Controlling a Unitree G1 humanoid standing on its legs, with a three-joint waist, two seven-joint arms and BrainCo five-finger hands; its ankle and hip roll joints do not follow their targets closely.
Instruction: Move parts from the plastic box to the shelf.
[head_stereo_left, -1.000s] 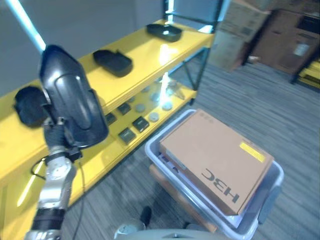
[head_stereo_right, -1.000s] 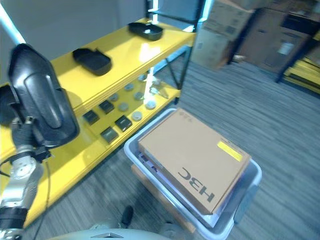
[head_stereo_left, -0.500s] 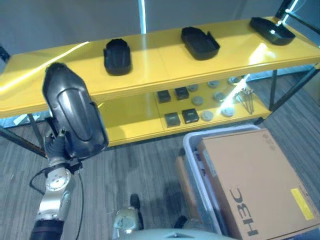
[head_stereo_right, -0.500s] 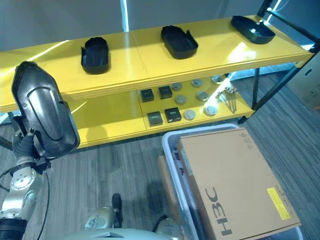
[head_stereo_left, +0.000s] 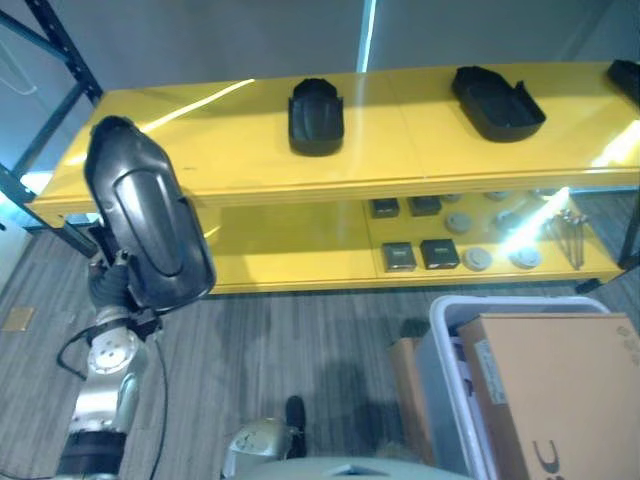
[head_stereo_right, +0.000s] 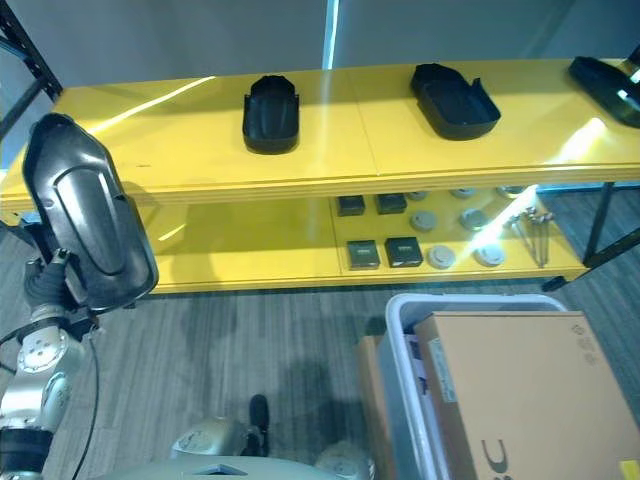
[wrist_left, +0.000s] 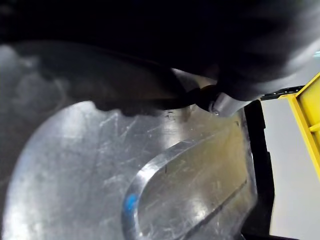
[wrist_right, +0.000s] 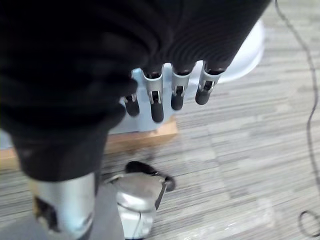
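1. The left arm is raised at the left of the head views, carrying a large dark glossy part (head_stereo_left: 148, 230) upright in front of the yellow shelf (head_stereo_left: 230, 150). The left robot hand sits behind that part, and I cannot tell how its fingers lie; the left wrist view shows the part's scratched grey surface from very close.
2. The right robot hand (wrist_right: 170, 90) hangs over the floor with its fingers loosely straight and nothing in them.
3. The plastic box (head_stereo_right: 400, 390) stands at lower right, cut off by the frame edge, with a brown cardboard box (head_stereo_right: 520, 400) lying across its top and hiding whatever is inside.
4. On the shelf's top level rest black parts: one near the middle (head_stereo_left: 316, 116), one further right (head_stereo_left: 497, 101). Small dark squares and grey discs (head_stereo_left: 440, 240) lie on the lower level.
5. The floor is grey striped carpet (head_stereo_left: 300, 340); a grey wall runs behind the shelf.
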